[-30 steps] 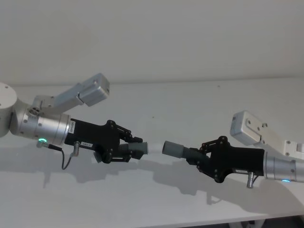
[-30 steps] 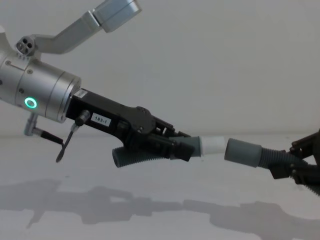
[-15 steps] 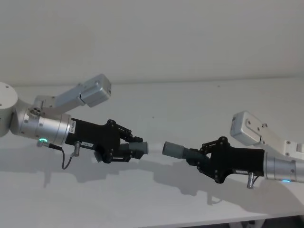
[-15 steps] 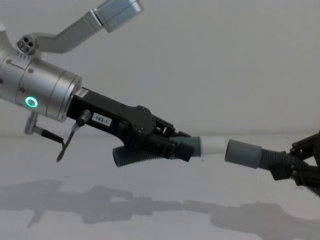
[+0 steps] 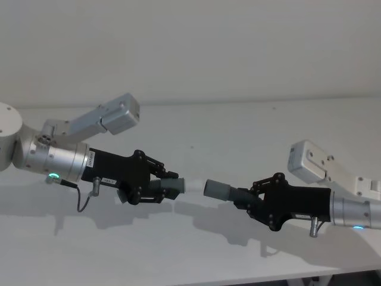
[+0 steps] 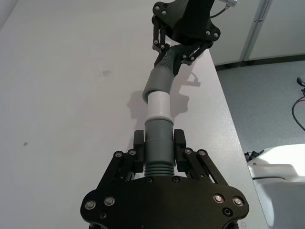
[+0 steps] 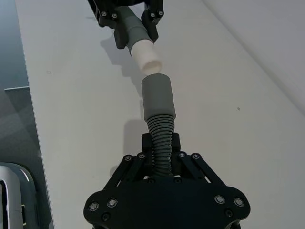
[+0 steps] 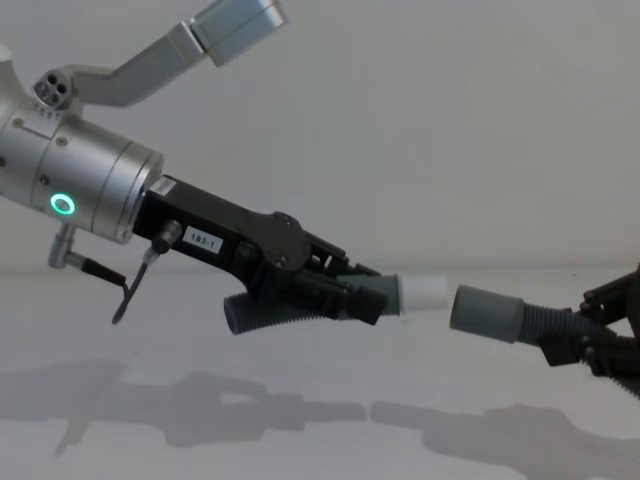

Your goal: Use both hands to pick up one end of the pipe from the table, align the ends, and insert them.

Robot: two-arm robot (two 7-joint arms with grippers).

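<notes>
Both pipe pieces hang above the white table point(image 5: 250, 128). My left gripper point(image 5: 171, 185) is shut on the ribbed dark grey piece point(image 8: 262, 315), just behind its white plug tip point(image 8: 424, 293). My right gripper point(image 5: 246, 197) is shut on the ribbed part of the other piece, behind its smooth grey cuff point(image 5: 215, 189). Tip and cuff point(image 8: 486, 312) face each other across a small gap, and the cuff sits a little lower. In the left wrist view the white tip point(image 6: 158, 106) lines up close to the cuff point(image 6: 159, 82). From the right wrist the cuff point(image 7: 158, 98) points at the tip point(image 7: 147, 58).
The table's front edge point(image 5: 268, 279) runs below the right arm in the head view. A plain pale wall point(image 5: 190, 47) rises behind the table. Floor point(image 6: 267, 95) lies beyond the table's edge in the left wrist view.
My right gripper has sunk slightly with the grey cuff, which now sits a bit lower than the white tip. The left gripper has barely moved.
</notes>
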